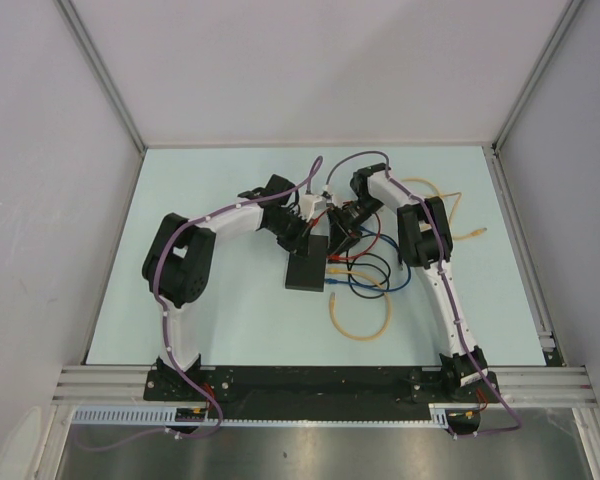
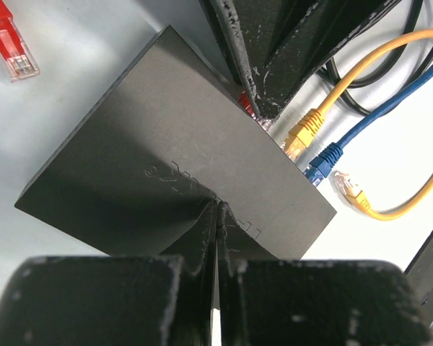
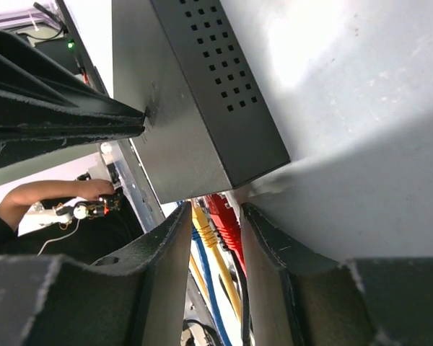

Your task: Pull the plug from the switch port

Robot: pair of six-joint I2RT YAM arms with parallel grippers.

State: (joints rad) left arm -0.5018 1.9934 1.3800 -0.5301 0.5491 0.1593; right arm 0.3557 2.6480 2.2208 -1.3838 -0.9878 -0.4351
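Observation:
The switch (image 1: pixel 307 273) is a flat matte-black box lying mid-table; it also shows in the left wrist view (image 2: pixel 166 158) and the right wrist view (image 3: pixel 195 108). A red plug (image 3: pixel 225 216) sits in its end port, beside a yellow plug (image 2: pixel 303 135) and a blue plug (image 2: pixel 323 160). My right gripper (image 3: pixel 216 213) is closed around the red plug, one finger on each side; in the left wrist view its fingers (image 2: pixel 267 72) meet at that plug (image 2: pixel 245 101). My left gripper (image 2: pixel 219 209) is shut, its tips pressed on the switch's top. Both grippers (image 1: pixel 302 238) (image 1: pixel 340 238) hover at the switch's far end.
A loose red plug (image 2: pixel 11 47) lies just beyond the far end of the switch. A loose yellow plug (image 2: pixel 350 191) lies by the ports. Yellow (image 1: pixel 360 325), blue and black (image 1: pixel 375 275) cables loop to the right of the switch. Grey walls enclose the table.

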